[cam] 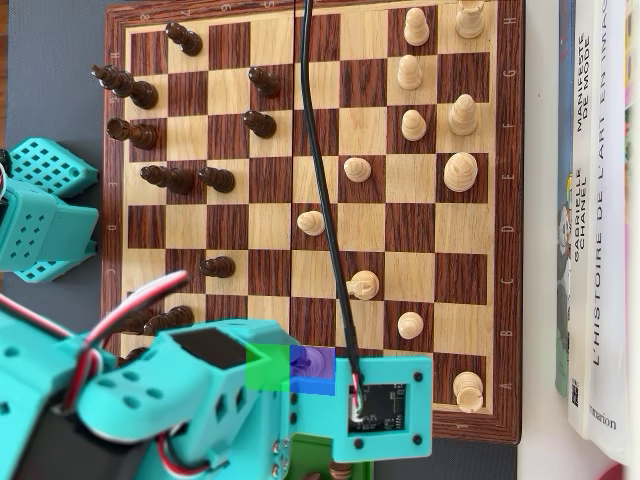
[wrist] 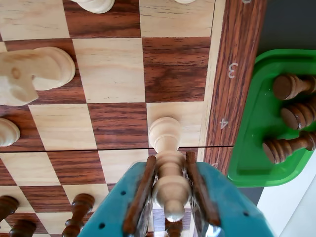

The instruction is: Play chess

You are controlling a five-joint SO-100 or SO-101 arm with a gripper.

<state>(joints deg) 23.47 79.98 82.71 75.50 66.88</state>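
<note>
While the gripper is shut on a white piece, the piece is held over the board's edge squares, near the number 4. Whether its base touches the board cannot be told. A green tray with dark pieces is seen just beside the board in the wrist view.
</note>
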